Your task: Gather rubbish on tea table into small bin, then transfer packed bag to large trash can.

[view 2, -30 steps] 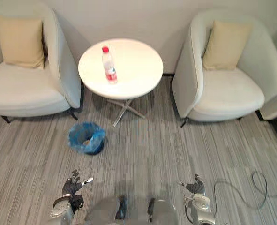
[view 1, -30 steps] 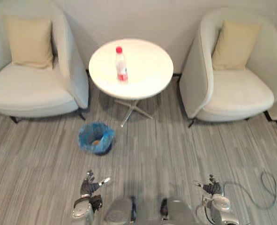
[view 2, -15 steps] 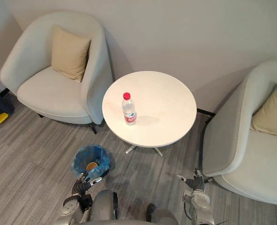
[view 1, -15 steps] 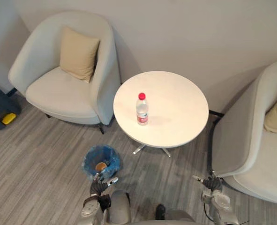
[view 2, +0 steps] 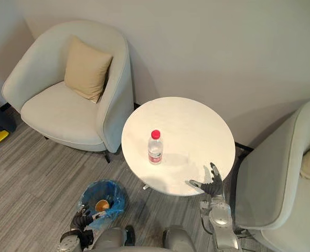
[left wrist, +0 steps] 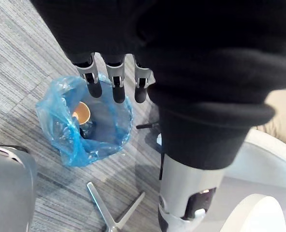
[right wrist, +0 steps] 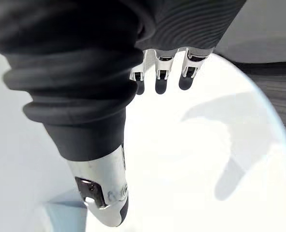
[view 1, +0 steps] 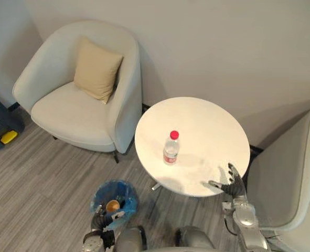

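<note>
Left eye view: one water bottle [view 1: 170,148] stands on the surface [view 1: 212,126], apart from the right robot hand [view 1: 232,187], fingers spread. The left robot hand [view 1: 103,220], fingers straight, hangs beside one blue-bagged small bin [view 1: 99,190] holding one paper cup [view 1: 112,206].

left hand [view 2: 81,219]: low, fingers relaxed, empty | right hand [view 1: 232,186]: held higher, fingers spread, thumb apart, empty

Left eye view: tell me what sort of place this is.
Probably a lounge or waiting corner: a pale armchair with a tan cushion and a second armchair flank a small round tea table against a plain wall. A small bin lined with a blue bag stands on the carpet by the table.
</note>
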Available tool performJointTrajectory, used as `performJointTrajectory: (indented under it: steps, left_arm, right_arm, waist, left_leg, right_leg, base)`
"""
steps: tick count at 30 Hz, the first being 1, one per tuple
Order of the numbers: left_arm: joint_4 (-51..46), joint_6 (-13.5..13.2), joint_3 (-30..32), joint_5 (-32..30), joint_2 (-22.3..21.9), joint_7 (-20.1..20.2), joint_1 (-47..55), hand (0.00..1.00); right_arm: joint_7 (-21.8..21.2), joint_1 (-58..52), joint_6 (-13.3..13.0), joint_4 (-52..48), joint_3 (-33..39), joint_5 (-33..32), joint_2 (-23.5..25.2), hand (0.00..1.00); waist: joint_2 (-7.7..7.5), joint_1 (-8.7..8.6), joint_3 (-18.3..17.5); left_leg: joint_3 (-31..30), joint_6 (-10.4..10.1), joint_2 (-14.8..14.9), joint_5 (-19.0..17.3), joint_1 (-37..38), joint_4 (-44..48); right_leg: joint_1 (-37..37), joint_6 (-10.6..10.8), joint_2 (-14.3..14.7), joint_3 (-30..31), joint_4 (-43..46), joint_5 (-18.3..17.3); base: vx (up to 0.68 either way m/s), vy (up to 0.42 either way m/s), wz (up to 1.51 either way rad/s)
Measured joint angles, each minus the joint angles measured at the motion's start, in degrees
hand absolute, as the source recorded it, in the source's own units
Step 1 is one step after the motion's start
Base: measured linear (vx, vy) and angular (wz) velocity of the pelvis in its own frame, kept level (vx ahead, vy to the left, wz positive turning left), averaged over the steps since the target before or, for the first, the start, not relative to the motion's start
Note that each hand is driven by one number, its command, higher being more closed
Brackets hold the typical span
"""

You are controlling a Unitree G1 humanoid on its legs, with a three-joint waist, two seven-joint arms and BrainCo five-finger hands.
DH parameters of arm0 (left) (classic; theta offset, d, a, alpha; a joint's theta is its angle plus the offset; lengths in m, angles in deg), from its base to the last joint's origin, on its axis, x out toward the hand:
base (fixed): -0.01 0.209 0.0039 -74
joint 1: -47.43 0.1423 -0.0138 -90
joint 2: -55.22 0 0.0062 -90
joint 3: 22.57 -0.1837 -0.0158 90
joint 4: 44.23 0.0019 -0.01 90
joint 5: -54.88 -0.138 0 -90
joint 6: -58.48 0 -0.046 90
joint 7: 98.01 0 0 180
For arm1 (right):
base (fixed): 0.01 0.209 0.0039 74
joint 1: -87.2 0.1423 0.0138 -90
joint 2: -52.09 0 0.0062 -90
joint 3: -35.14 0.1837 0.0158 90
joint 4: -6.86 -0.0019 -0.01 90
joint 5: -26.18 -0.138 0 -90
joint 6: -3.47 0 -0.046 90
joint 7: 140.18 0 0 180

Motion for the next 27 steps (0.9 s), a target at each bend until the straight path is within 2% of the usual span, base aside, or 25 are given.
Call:
performJointTrajectory:
  steps: [2,4,10,12,14,16,20,21,27]
  left_arm:
    - [0.0,-0.2,-0.1,-0.9,-1.4,0.1,0.0,0.0]
    - [0.1,-0.4,-0.1,-1.4,-1.7,0.2,0.3,0.0]
    - [4.3,-1.4,-2.2,-3.2,-1.3,1.4,0.1,0.0]
    - [5.0,-1.5,-3.4,-3.8,-1.0,1.5,-0.5,0.0]
    - [5.6,-2.0,-3.8,-3.7,-1.0,2.0,-0.9,0.0]
    - [5.7,-2.6,-4.1,-3.7,-1.0,2.3,-1.1,0.0]
    - [6.1,-2.8,-5.0,-3.7,-0.9,2.3,-2.0,0.0]
    - [6.1,-2.9,-5.0,-3.7,-0.8,2.3,-2.0,0.0]
    - [6.7,-3.1,-5.1,-3.7,-0.7,2.2,-2.8,0.0]
  right_arm:
    - [-1.2,-0.4,-0.6,-1.7,-1.2,1.3,-1.8,0.0]
    - [-2.4,-0.2,-1.1,-2.0,-3.3,2.5,-3.0,0.0]
    - [-3.2,4.9,-2.3,-1.8,-7.6,4.5,-5.3,0.0]
    - [-3.2,7.9,-3.2,-1.3,-9.9,4.5,-6.2,0.0]
    - [-3.2,10.8,-3.3,0.1,-12.0,4.6,-6.3,0.0]
    - [-3.1,13.0,-3.3,1.7,-13.9,5.0,-6.6,0.0]
    - [-2.1,16.0,-3.2,5.6,-16.7,5.8,-7.0,0.0]
    - [-1.9,17.3,-3.1,6.7,-17.5,5.8,-7.0,1.0]
    - [0.5,21.7,-3.0,9.7,-17.6,5.5,-7.4,1.0]
  waist:
    - [2.11,0.31,-0.5]
    - [3.25,0.35,-0.9]
    - [3.71,0.56,-0.8]
    - [3.99,0.7,-0.6]
    - [4.32,0.92,-0.4]
    - [4.64,1.83,-0.2]
    - [5.13,2.07,0.5]
    - [5.2,2.08,0.7]
    - [6.13,2.11,2.0]
  left_leg:
    - [-2.2,-0.8,0.3,0.6,0.0,-2.3]
    - [-4.0,-1.3,0.0,1.9,0.1,-5.0]
    - [-7.5,-2.1,-0.1,5.1,1.0,-10.4]
    - [-8.5,-2.1,-0.1,6.1,1.3,-11.6]
    - [-8.9,-2.1,-0.2,7.1,1.5,-12.9]
    - [-9.3,-2.2,-0.4,8.1,1.4,-14.1]
    - [-12.9,-2.3,-1.5,10.9,0.4,-16.3]
    - [-13.6,-2.4,-1.6,11.7,0.0,-17.0]
    - [-16.5,-3.1,-2.2,14.7,-1.9,-19.3]
  right_leg:
    - [1.9,-0.3,0.3,-1.7,-4.2,1.0]
    - [3.0,-0.8,0.5,-3.4,-7.3,2.2]
    - [5.7,-2.0,0.7,-6.6,-13.1,4.4]
    - [6.6,-2.0,0.5,-7.5,-14.5,5.0]
    - [6.7,-2.2,0.5,-7.9,-15.2,5.8]
    - [6.8,-2.0,0.4,-8.2,-16.4,6.5]
    - [6.4,-1.7,-0.3,-11.2,-16.9,7.2]
    - [6.2,-1.7,-0.3,-11.8,-17.5,7.7]
    - [4.4,-1.0,-0.9,-14.2,-17.3,8.1]
  base:
    - [0.18,-0.079,0.36]
    - [0.15,-0.069,0.39]
    - [0.08,-0.061,0.31]
    - [0.0,-0.032,0.23]
    - [-0.04,-0.024,0.16]
    - [-0.07,-0.013,0.15]
    - [-0.13,-0.016,0.42]
    - [-0.16,-0.008,0.38]
    - [-0.12,0.001,0.24]
